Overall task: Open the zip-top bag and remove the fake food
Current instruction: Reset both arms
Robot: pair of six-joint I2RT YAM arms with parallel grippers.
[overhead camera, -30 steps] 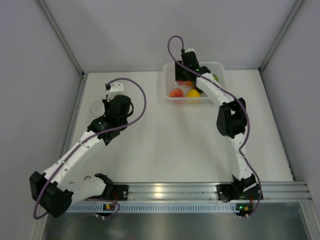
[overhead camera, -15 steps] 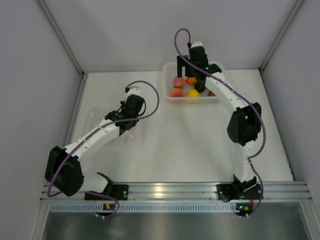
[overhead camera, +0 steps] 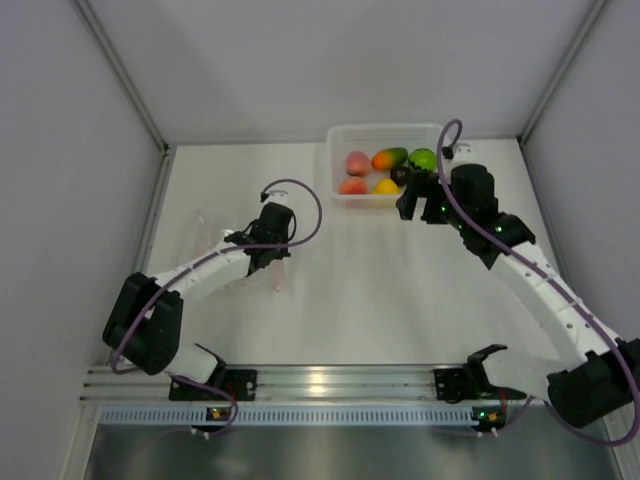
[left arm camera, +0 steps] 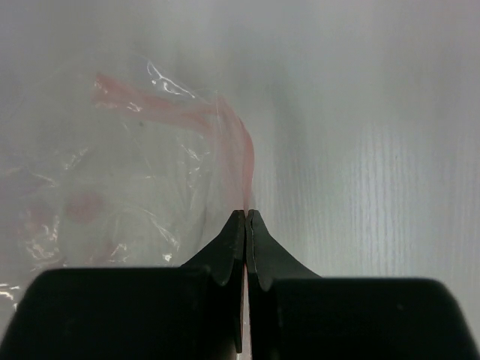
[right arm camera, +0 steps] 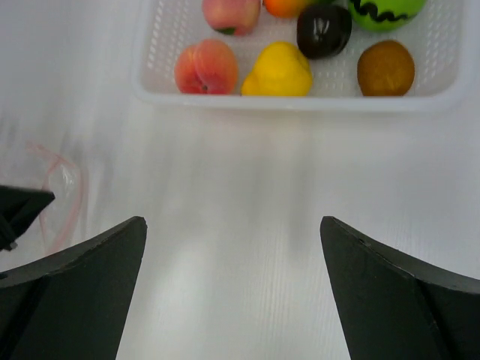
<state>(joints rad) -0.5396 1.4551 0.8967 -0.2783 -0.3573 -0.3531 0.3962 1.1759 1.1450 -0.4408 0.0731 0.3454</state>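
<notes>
On left, bag pinched; fruit in far tray

Near table centre-left, the left gripper (left arm camera: 246, 215) is clenched on the pink zip strip (left arm camera: 241, 154) of the zip-top bag (left arm camera: 105, 195), which lies crumpled on the table (right arm camera: 247, 172). On the right, the right gripper (right arm camera: 232, 225) hangs released, jaws wide, holding nothing, just near-side of the white tray (right arm camera: 300, 103). All the fake food (right arm camera: 279, 69) sits in that tray at the far edge.
</notes>
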